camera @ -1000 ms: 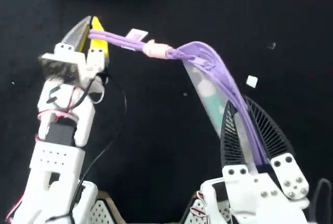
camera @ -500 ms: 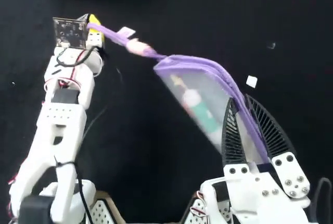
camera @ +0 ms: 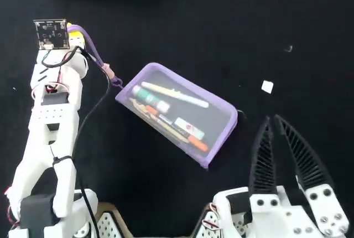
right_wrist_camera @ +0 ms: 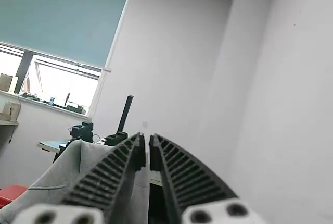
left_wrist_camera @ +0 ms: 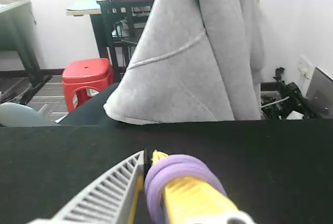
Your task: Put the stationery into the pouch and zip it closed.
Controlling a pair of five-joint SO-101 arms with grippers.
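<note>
The purple-edged clear pouch (camera: 218,117) lies flat on the black table (camera: 166,22), mid-table, with several pens and markers (camera: 166,108) visible through its clear side. Its purple strap (camera: 91,50) runs from the pouch's left corner up to my left gripper (camera: 74,30) at the far left, which is shut on it. In the left wrist view the strap (left_wrist_camera: 171,174) wraps over the yellow finger of the left gripper (left_wrist_camera: 147,157). My right gripper (camera: 272,119) stands raised at the near right, apart from the pouch, shut and empty; in its own view the right gripper (right_wrist_camera: 145,138) points up at a wall.
A small white scrap (camera: 267,87) lies on the table to the right of the pouch. A grey garment (left_wrist_camera: 197,52) hangs beyond the table's far edge. Both arm bases stand along the near edge.
The right gripper has let go of the pouch and is still shut. The pouch dropped flat onto the table, and the left gripper drew the strap farther to the left.
</note>
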